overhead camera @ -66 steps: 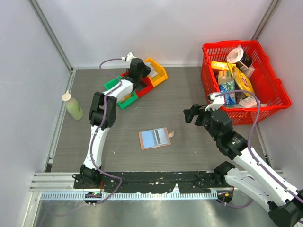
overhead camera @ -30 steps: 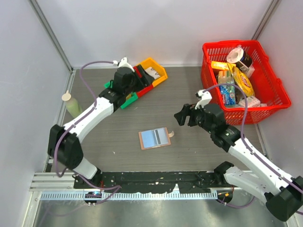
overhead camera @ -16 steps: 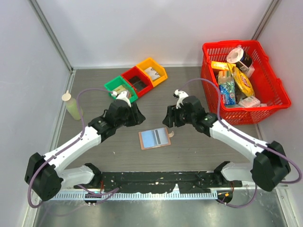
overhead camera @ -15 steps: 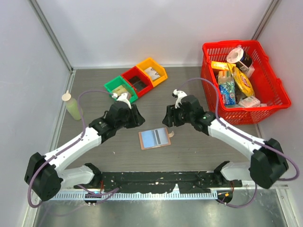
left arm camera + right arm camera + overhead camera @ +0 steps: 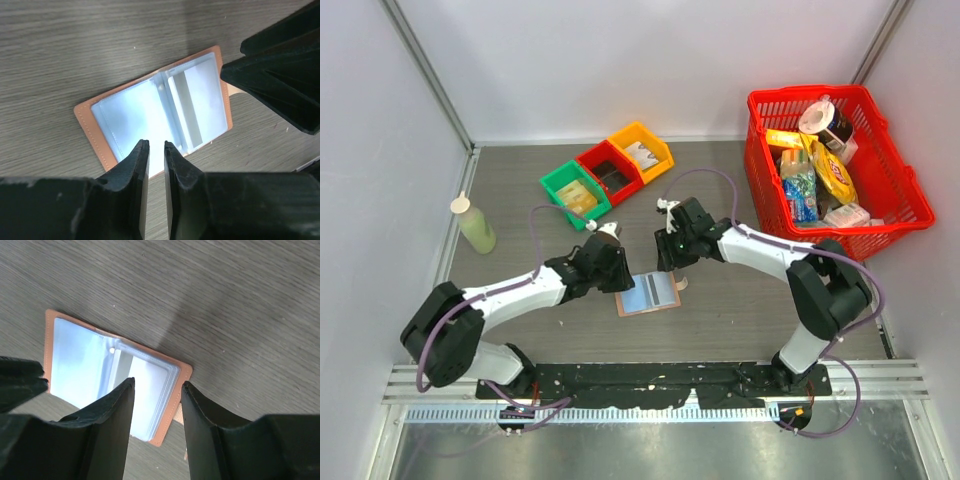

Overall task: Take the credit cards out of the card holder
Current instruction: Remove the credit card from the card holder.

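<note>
The card holder (image 5: 648, 292) lies spread open on the table, tan-edged with a pale blue lining (image 5: 135, 117). A greyish strip (image 5: 191, 111) shows in its right-hand sleeve; I cannot tell whether it is one of the credit cards. A pale card with dark marks (image 5: 642, 152) lies in the yellow bin. My left gripper (image 5: 154, 145) hovers over the holder's left half, its jaws a narrow gap apart with nothing between them. My right gripper (image 5: 158, 385) hangs open over the holder's right edge (image 5: 172, 390), holding nothing. From above, both grippers (image 5: 619, 274) (image 5: 669, 254) crowd the holder's far side.
Green (image 5: 574, 192), red (image 5: 608, 172) and yellow (image 5: 658, 147) bins stand in a row at the back left. A red basket (image 5: 905, 200) full of groceries fills the back right. A pale green bottle (image 5: 475, 224) stands by the left wall.
Both arms have swung in from the bins and the basket side to hover over the card holder. The right jaws have narrowed, the left opened slightly.
</note>
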